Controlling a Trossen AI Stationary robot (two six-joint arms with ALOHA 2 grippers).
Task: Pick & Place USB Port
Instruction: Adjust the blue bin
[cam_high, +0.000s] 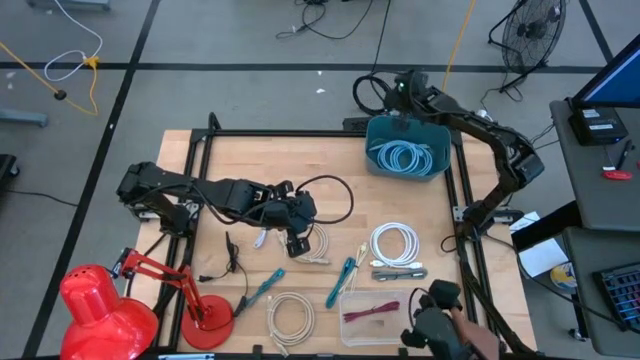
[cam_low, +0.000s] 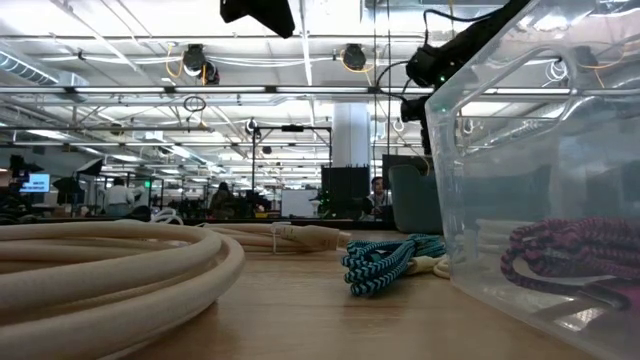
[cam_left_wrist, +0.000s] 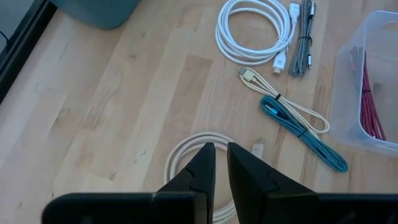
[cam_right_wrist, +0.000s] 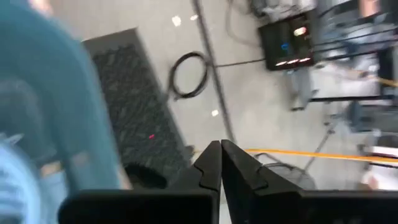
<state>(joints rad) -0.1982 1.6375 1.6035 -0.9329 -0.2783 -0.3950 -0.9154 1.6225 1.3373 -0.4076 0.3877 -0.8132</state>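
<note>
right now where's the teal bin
In the high view the teal bin sits at the table's far right corner, holding a coiled pale cable, with the right hand just beyond it.

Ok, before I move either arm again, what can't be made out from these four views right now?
- High view: the left gripper covers whatever lies beneath it; a grip can't be confirmed.
- Left wrist view: the cream coiled cable is partly hidden behind the fingers.
- Right wrist view: motion blur; the teal plastic bin is smeared, its contents unreadable.
- Low view: the clear plastic container blocks the table's right side.
- High view: connector types are too small to tell.
</note>
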